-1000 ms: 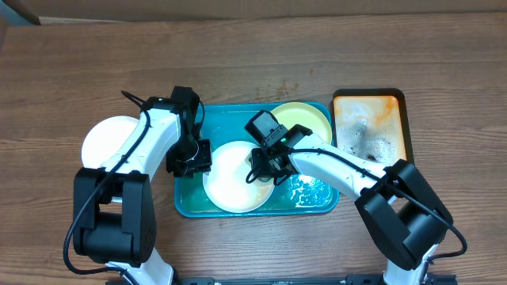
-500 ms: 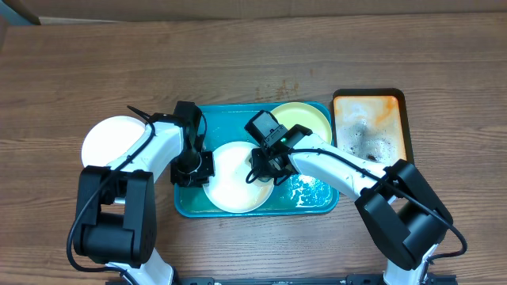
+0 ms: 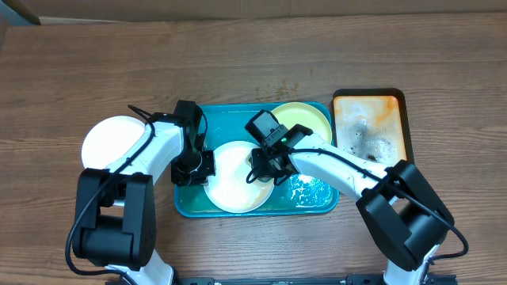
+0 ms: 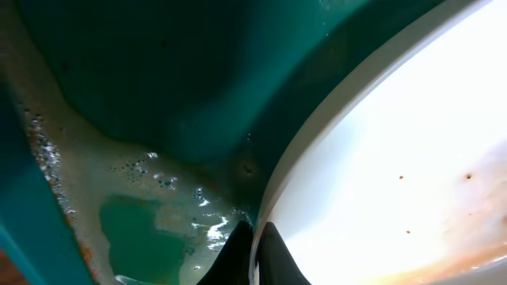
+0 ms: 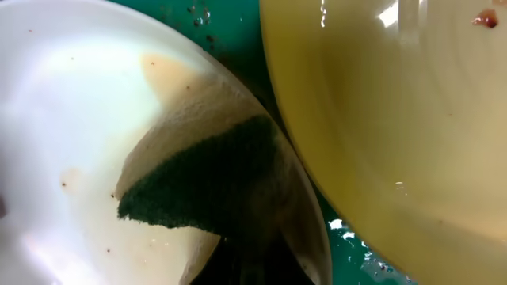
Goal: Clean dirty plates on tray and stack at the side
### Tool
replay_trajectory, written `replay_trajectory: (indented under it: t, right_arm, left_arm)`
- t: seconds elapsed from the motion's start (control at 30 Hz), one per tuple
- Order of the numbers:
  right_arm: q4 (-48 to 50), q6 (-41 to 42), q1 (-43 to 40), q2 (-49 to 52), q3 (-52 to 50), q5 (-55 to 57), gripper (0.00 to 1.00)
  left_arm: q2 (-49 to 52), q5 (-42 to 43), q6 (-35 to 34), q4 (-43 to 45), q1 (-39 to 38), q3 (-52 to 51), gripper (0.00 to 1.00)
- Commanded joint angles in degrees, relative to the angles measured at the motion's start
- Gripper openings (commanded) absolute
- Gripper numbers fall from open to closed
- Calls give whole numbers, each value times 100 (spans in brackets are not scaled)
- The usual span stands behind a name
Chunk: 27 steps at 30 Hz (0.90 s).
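**White plate pinched at rim, sponge on its face**

The small white round plate [image 3: 234,188] lies near-centre in the large teal-blue plastic tray [image 3: 230,113]. The left gripper [image 4: 255,255] is narrow, pinching the plate's left rim. The right gripper [image 3: 264,168] clamps a green-and-tan sponge [image 5: 202,194] against the plate's right half. The plate is judged stiff, light, breakable and slick with soapy water, so it is best taken at the raised rim. A pale yellow-green plate [image 3: 310,119] sits far right in the tray. Another white plate [image 3: 107,141] lies outside the tray, left.

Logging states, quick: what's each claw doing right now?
Left claw: closed on the rim of the white plate.
Right claw: closed on a sponge.
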Motion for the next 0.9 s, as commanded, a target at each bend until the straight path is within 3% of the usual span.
replay_trajectory:
  t: [0.0, 0.3, 0.63, 0.87]
  right_arm:
    - [31, -188, -48, -684, 173, 133, 4]
    - [-487, -334, -332, -1843, 216, 1012, 4]
    - [-1438, -345, -1331, -1886, 210, 1051, 4]
    - [-1589, -577, -1388, -1884, 210, 872, 4]
  left_arm:
    - [-374, -238, -35, -61, 44, 221, 4]
    - [-745, -533, -59, -188, 44, 227, 4]
    - [-1434, -938, -133, -476, 31, 247, 4]
    - [-1368, -664, -33, -1132, 22, 247, 4]
